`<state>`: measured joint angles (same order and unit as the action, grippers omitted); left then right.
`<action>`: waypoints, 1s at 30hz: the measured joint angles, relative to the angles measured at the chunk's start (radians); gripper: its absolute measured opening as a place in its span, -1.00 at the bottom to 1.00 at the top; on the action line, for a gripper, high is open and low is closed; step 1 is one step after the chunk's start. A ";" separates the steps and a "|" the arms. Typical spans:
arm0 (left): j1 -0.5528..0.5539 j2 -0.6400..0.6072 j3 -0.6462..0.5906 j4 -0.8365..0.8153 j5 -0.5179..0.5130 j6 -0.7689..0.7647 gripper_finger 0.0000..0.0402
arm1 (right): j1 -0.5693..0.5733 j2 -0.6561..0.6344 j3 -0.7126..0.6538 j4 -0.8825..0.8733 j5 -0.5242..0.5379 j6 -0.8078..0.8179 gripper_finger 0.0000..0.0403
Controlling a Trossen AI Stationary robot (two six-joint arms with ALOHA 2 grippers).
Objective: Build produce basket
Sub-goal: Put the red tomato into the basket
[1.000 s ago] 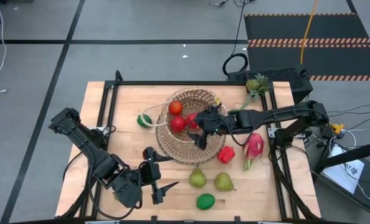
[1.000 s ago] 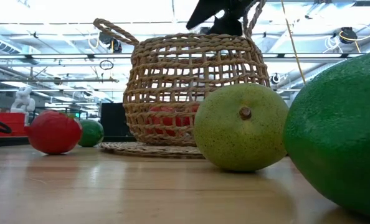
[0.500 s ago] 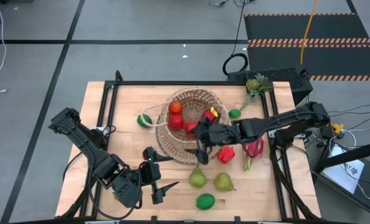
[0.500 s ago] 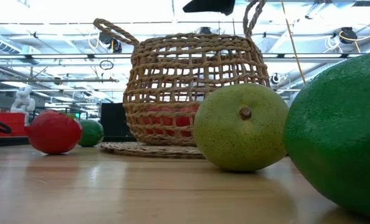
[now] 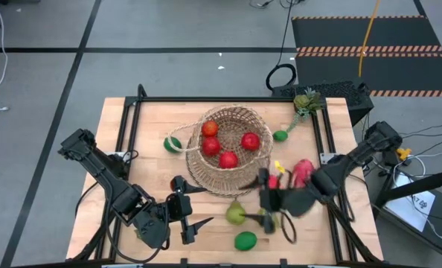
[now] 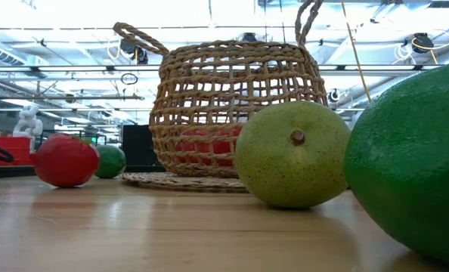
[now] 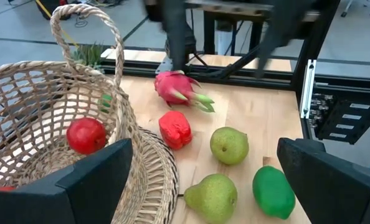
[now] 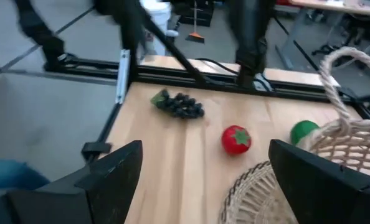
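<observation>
The woven basket (image 5: 232, 149) stands mid-table on a round mat, with four red round fruits (image 5: 228, 158) inside. On the near right of it lie a pink dragon fruit (image 5: 301, 171), two green pears (image 7: 228, 145), a red pepper (image 7: 174, 129) and a lime (image 5: 245, 240). My right gripper (image 5: 273, 207) hangs blurred above the pears, open and empty. My left gripper (image 5: 199, 205) waits open near the front edge, left of the pears. Dark grapes (image 8: 179, 104), a tomato (image 8: 236, 139) and another lime (image 8: 304, 132) lie on the table beyond the basket in the right wrist view.
A small lime (image 5: 280, 135) and a spiky green pineapple-like piece (image 5: 305, 100) lie at the far right. A black frame (image 5: 228, 99) borders the tabletop. Bare wood shows along the far edge and at the far left.
My right gripper has swung away from above the basket toward the table's near edge and right, rising a little and rolling as it went; it has left the low view. The four red fruits stay in the basket, one uncovered where the gripper stood.
</observation>
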<state>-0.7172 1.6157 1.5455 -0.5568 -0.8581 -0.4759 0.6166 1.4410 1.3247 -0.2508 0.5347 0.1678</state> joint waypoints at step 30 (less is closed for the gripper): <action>0.021 0.000 0.000 -0.158 -0.030 -0.113 0.99 | 0.279 -0.025 -0.223 -0.164 0.198 0.191 0.68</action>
<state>-0.6962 1.6154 1.5455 -0.7151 -0.8879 -0.5887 0.8959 1.4159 1.1019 -0.4145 0.7324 0.3592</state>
